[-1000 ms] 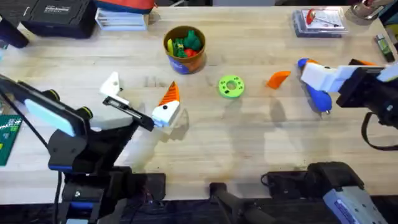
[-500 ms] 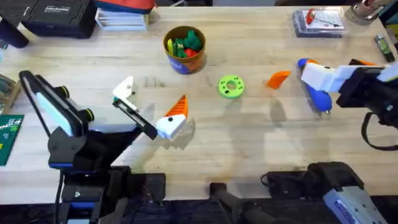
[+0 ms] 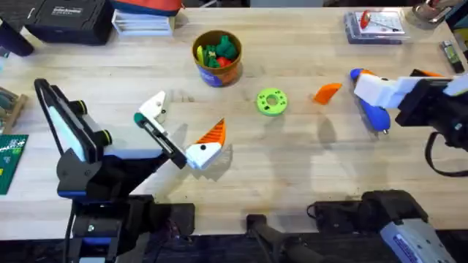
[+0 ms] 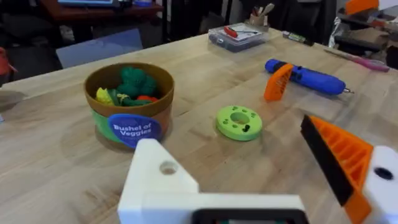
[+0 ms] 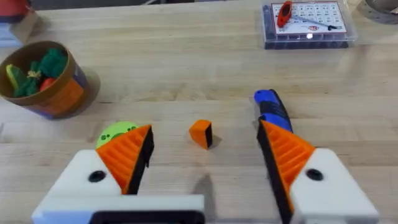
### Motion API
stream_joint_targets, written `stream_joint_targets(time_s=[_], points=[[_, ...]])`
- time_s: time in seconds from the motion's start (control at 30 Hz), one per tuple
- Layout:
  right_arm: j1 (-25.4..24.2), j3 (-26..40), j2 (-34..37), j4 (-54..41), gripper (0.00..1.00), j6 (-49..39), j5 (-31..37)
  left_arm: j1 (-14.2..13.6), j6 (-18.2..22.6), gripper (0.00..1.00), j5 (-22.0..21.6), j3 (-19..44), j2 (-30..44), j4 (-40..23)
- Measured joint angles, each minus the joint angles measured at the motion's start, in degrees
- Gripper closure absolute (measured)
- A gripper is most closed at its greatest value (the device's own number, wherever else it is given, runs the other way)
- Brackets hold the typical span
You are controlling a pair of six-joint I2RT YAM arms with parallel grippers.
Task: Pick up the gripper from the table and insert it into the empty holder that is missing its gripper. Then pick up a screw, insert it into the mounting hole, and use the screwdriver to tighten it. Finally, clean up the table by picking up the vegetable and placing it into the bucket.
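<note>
The loose orange ribbed gripper (image 3: 327,92) lies on the table right of centre, also in the wrist views as gripper (image 5: 201,133) and gripper (image 4: 278,81). My left gripper (image 3: 181,126) is open; one finger is the bare white holder (image 3: 153,108), the holder (image 4: 160,180) with a hole, the other carries an orange pad. My right gripper (image 5: 205,140) is open just short of the loose piece, and the right gripper (image 3: 369,95) hangs over the blue screwdriver (image 3: 374,113). The orange bucket (image 3: 216,57) stands at the back, its rim showing around toy vegetables. No loose vegetable or screw is in view.
A lime green ring (image 3: 271,101) lies between the bucket and the orange piece. A clear parts box (image 3: 374,25) sits at the far right corner. A black case (image 3: 66,18) and stacked papers stand at the far left. A green board (image 3: 9,157) is by the left edge.
My left gripper has swung to the right and turned, its orange-padded finger now nearer the table's middle. The right arm and the loose things have not moved.
</note>
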Motion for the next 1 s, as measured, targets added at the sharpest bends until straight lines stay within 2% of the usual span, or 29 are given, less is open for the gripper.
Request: stream_joint_targets(time_s=[0.43, 0.5, 0.53, 0.73, 1.0], points=[[0.00, 0.00, 0.00, 0.00, 0.007, 0.00, 0.00, 0.00, 0.00, 0.015, 0.66, 0.00, 0.00, -0.04], [0.00, 0.00, 0.00, 0.00, 0.009, 0.00, 0.00, 0.00, 0.00, 0.015, 2.29, 0.00, 0.01, -0.14], [0.00, 0.00, 0.00, 0.00, 0.009, 0.00, 0.00, 0.00, 0.00, 0.016, 7.05, 0.00, 0.02, -0.50], [0.00, 0.00, 0.00, 0.00, 0.009, 0.00, 0.00, 0.00, -0.01, 0.016, 14.73, 0.00, 0.01, -1.22], [0.00, 0.00, 0.00, 0.00, 0.007, 0.00, 0.00, 0.00, -0.07, 0.016, 18.19, 0.00, 0.00, -1.31]])
